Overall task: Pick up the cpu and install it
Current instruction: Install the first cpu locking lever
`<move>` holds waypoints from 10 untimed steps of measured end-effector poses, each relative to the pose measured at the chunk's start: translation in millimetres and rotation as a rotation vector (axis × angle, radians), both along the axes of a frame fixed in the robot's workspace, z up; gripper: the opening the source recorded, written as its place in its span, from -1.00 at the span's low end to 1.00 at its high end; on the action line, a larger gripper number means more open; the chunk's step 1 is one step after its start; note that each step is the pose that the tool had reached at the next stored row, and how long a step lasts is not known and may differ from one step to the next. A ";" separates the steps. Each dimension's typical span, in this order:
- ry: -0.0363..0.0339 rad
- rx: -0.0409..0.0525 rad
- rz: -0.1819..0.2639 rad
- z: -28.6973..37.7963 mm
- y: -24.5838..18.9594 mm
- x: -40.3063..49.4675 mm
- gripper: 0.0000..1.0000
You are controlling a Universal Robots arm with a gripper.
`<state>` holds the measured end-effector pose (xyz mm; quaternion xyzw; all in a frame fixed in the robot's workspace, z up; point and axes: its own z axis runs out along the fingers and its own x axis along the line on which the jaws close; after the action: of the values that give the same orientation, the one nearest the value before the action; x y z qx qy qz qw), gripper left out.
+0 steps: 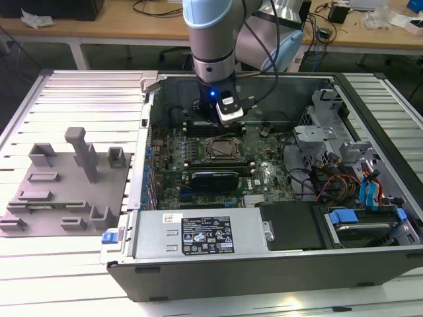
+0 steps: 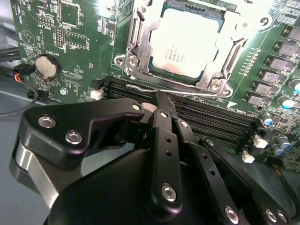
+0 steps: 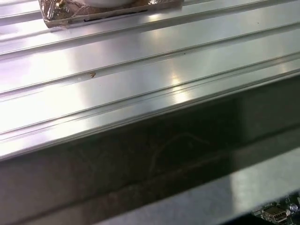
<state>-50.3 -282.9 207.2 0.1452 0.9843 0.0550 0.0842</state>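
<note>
CPU (image 2: 187,44) sits in its socket (image 2: 140,56), upper centre of the second wrist view, so it looks installed. Gripper (image 2: 161,101) is pinched together, empty, just beside the socket over the RAM slots (image 2: 211,117).

- The silvery-white square cpu (image 2: 188,44), sitting in the metal socket frame (image 2: 136,44), is cut off at its far edge in the second wrist view.
- The black linked-finger claw (image 2: 161,101) hides the near stretch of the green motherboard (image 2: 70,42); whether its tips touch anything cannot be told.
- In the exterior view the socket's contents are too small to make out.
- A crinkled foil-wrapped object (image 3: 70,11) is cut off beyond the ribbed aluminium table (image 3: 140,56) in the first wrist view.
</note>
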 end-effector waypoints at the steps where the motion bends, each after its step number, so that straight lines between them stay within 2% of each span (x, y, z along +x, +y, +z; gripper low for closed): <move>1: -0.0025 -0.0009 0.000 -0.6 0.0 0.0 -0.79; 3: -0.0081 -0.0084 0.000 -2.6 -0.2 0.0 -0.79; 10: -0.0109 -0.0206 0.000 -6.3 -2.7 0.0 -0.79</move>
<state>-50.3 -285.5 200.9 0.1440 0.9843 0.0456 0.0911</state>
